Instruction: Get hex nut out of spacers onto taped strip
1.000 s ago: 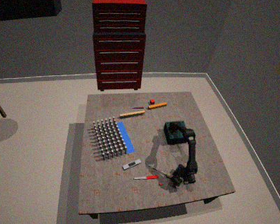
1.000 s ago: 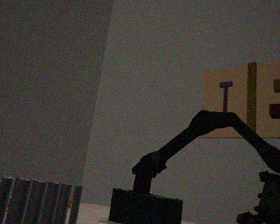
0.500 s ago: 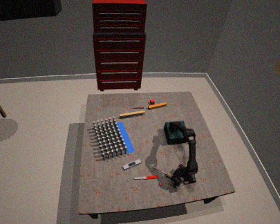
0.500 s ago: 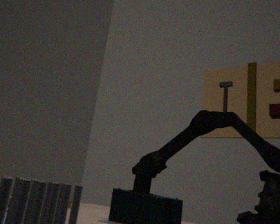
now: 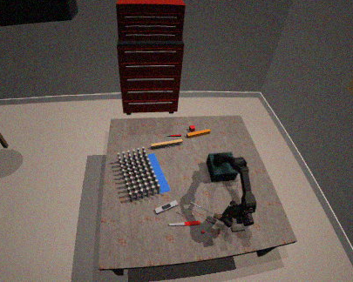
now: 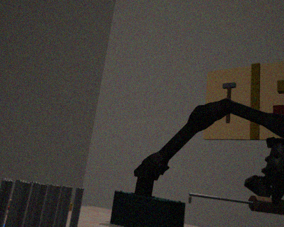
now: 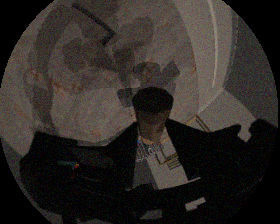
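My gripper (image 5: 221, 218) (image 6: 275, 199) (image 7: 151, 122) is shut on the wooden handle of a hook tool (image 5: 201, 207) (image 6: 218, 198) (image 7: 152, 120). The tool has a thin metal shaft with a short bent tip. In the exterior view it is held raised and nearly level, its shaft pointing toward the arm's base side. The metal spacers (image 5: 138, 174) (image 6: 22, 202) stand upright in rows at the left, well away from the gripper. The blue taped strip (image 5: 159, 172) lies along their right side. The hex nut cannot be made out in any view.
A grey device (image 5: 166, 207) and a red-handled tool (image 5: 193, 223) lie near the gripper, with a small red piece (image 5: 202, 231). A pale stick (image 5: 166, 144), an orange bar (image 5: 198, 133) and a red cube (image 5: 192, 128) are farther back. The arm stands on a dark teal box (image 5: 220, 176) (image 6: 148, 209).
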{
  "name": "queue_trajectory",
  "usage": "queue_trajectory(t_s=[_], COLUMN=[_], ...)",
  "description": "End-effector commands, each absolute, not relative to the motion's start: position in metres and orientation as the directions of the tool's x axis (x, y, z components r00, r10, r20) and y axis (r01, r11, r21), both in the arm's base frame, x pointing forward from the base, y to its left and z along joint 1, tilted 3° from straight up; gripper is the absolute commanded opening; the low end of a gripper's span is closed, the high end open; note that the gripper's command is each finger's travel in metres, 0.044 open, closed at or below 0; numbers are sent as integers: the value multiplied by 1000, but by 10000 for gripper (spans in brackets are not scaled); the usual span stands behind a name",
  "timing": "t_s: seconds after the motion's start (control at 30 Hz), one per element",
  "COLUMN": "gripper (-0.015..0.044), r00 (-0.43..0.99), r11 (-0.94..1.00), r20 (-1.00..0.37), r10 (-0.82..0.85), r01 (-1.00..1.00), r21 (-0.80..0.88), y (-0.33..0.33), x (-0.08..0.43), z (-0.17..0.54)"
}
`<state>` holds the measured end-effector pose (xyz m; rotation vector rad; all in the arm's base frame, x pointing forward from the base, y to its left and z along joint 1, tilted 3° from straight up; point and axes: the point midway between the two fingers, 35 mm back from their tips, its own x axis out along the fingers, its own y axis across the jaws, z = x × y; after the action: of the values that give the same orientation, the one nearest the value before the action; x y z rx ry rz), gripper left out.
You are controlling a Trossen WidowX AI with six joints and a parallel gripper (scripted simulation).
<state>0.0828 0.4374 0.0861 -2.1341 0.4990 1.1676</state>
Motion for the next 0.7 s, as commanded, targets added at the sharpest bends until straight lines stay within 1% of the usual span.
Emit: queue_trajectory(t_s=[0.0,0.13,0.3,0.67], gripper=[0,0,0,0], r00=[530,528,524,448], r11=[-728,-733,-718,-439], r20=[-847,-849,-851,-889], r10=[-25,-29,-34,-93], r01=[-591,-588,-605,-820], r21=[-348,-341,-344,-367], y=[430,423,421,397], x=[83,84,87,141], z=[119,144,145,140])
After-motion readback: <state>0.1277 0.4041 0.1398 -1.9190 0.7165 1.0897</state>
